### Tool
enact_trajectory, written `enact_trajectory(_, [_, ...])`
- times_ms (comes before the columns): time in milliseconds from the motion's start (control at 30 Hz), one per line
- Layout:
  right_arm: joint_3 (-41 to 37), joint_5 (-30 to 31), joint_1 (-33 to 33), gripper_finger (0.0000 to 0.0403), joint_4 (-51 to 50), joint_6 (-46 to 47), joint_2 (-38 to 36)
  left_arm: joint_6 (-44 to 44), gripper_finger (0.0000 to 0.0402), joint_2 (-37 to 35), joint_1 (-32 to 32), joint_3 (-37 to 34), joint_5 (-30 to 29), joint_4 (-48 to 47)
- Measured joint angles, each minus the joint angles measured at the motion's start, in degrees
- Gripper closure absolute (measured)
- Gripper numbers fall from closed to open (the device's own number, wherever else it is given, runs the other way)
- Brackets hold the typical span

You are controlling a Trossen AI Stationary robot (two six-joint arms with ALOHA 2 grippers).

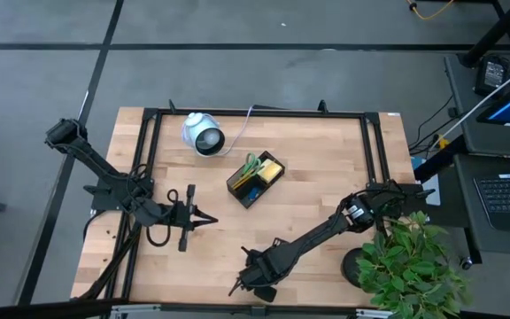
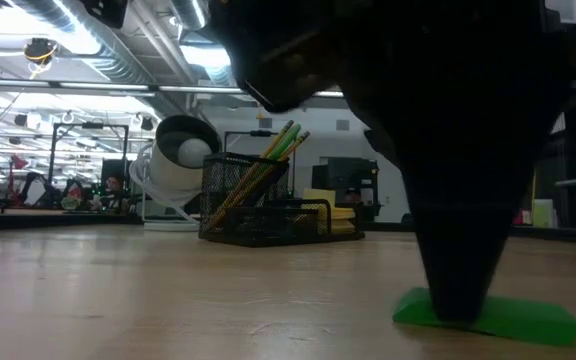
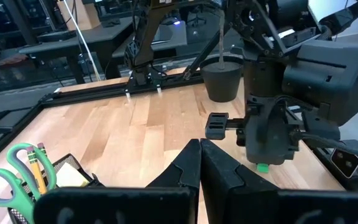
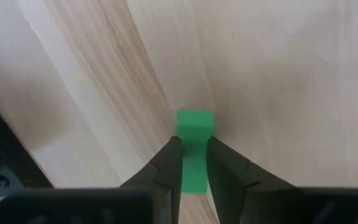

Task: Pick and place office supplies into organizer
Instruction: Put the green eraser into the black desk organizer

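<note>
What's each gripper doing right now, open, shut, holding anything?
Left gripper: shut, empty, fingers pressed together above the wooden table.
Right gripper: fingers closed on the small green block lying on the table.

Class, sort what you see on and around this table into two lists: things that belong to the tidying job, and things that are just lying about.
Belongs to the job:
- green block, between the right gripper's fingers
- organizer
- green-handled scissors, in the organizer
- pencils, in the organizer
- yellow sticky-note pad, in the organizer

Just lying about:
- white round device
- potted plant
</note>
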Motion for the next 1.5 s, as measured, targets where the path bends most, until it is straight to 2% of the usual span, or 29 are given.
enact_trajectory(233, [7.26, 6.01, -0.11, 0.0335, -4.30, -3.09, -0.06, 0.02, 0.0400, 0.00, 0.00, 0.00, -0.40, 0.01])
enact_trajectory(433, [13.86, 13.92, -0.11, 0.0340, -8.76, -5.32, -0.23, 0.96, 0.0400, 0.00, 0.02, 0.00, -0.44, -0.03])
enact_trajectory(633, [13.25, 19.52, -0.32, 0.0337, -9.77, -7.88, -2.43, 0.96, 0.0400, -0.07, 0.00, 0.00, -0.46, -0.44])
enact_trajectory(1067, [13.33, 22.80, -4.54, 0.0338, -10.81, -17.81, -2.88, 0.52, 0.0400, -0.42, 0.02, -0.02, -0.46, -1.52])
enact_trajectory(1233, [13.36, 27.80, -7.04, 0.0337, -12.47, -22.20, -2.90, 0.48, 0.0400, -1.99, 0.02, -0.02, -0.46, -3.09])
enact_trajectory(1500, [13.36, 30.51, -10.61, 0.0334, -12.95, -31.21, -2.90, -0.60, 0.0400, -4.38, 0.02, -0.02, -0.46, -6.86])
